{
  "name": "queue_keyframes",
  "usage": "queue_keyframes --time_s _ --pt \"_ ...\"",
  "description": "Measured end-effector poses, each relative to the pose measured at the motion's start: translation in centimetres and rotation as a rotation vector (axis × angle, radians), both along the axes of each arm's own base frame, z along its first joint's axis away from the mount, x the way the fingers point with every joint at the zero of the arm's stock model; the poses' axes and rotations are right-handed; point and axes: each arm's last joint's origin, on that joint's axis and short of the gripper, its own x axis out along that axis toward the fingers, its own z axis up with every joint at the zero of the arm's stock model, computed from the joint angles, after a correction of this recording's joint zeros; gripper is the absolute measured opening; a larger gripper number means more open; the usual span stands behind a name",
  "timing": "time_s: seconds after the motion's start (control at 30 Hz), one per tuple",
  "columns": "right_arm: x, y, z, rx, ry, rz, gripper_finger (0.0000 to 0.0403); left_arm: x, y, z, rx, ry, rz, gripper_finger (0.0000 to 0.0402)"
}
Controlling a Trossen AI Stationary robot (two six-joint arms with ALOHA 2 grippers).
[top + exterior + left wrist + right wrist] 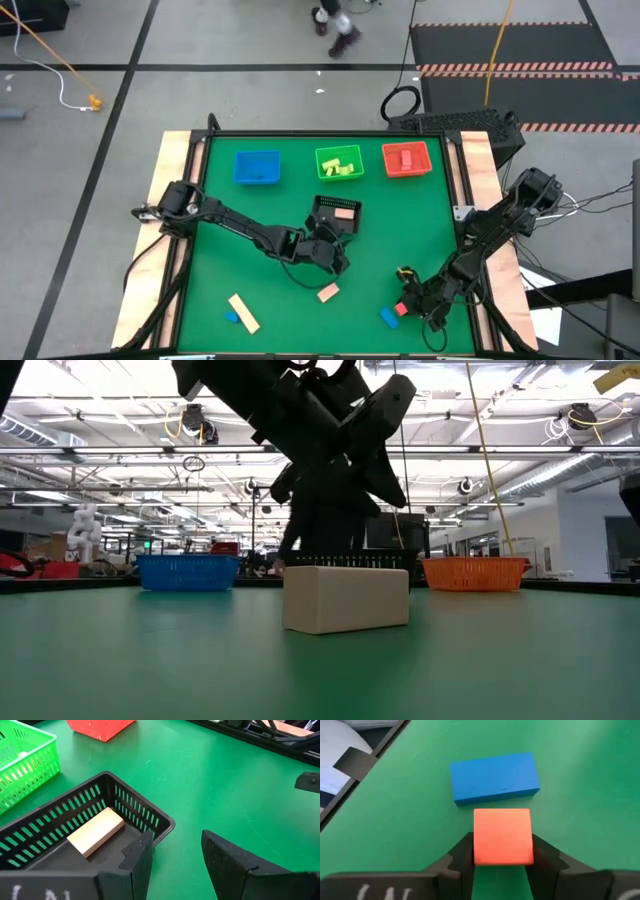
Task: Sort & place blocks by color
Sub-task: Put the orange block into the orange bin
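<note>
My right gripper is near the table's front right, shut on a small red block. A blue block lies on the table just beyond the red one. My left gripper stands open over the mat at mid-table, beside the near corner of the black mesh tray, with nothing between its fingers. A tan block lies flat in that tray. Another tan block rests on the mat near my left gripper. At the front left, a tan bar lies next to a small blue piece. My right gripper pinches the red block by two opposite sides between its two fingers. The fingers slant down at it from the table's right side. The block sits square in the hold, right beside the blue block; whether it is off the mat I cannot tell.
A blue tray, a green tray with yellow-green pieces and a red tray with a red piece stand in a row along the far edge. The table's wooden side rails border the green mat.
</note>
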Motion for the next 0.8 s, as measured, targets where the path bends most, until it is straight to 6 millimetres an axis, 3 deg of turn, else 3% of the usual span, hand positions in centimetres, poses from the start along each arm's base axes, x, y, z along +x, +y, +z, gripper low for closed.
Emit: queue_keyframes --time_s 0.2,0.37,0.5,0.8 --pt "0.2 -0.6 0.9 0.035 -0.015 -0.082 0.0116 0.0 0.0 0.0 0.001 0.0 -0.001 0.017" --pt "0.5 -2.3 2.8 0.015 -0.104 -0.219 0.0116 0.0 0.0 0.0 0.0 -0.001 0.0 0.017" --pt "0.6 -4.9 4.6 -0.089 -0.219 -0.4 0.0116 0.0 0.0 0.0 -0.002 -0.003 0.001 0.017" --pt "0.3 -12.8 8.6 -0.288 -0.453 -0.942 0.0132 0.3 0.0 0.4 -0.008 -0.046 -0.001 0.017"
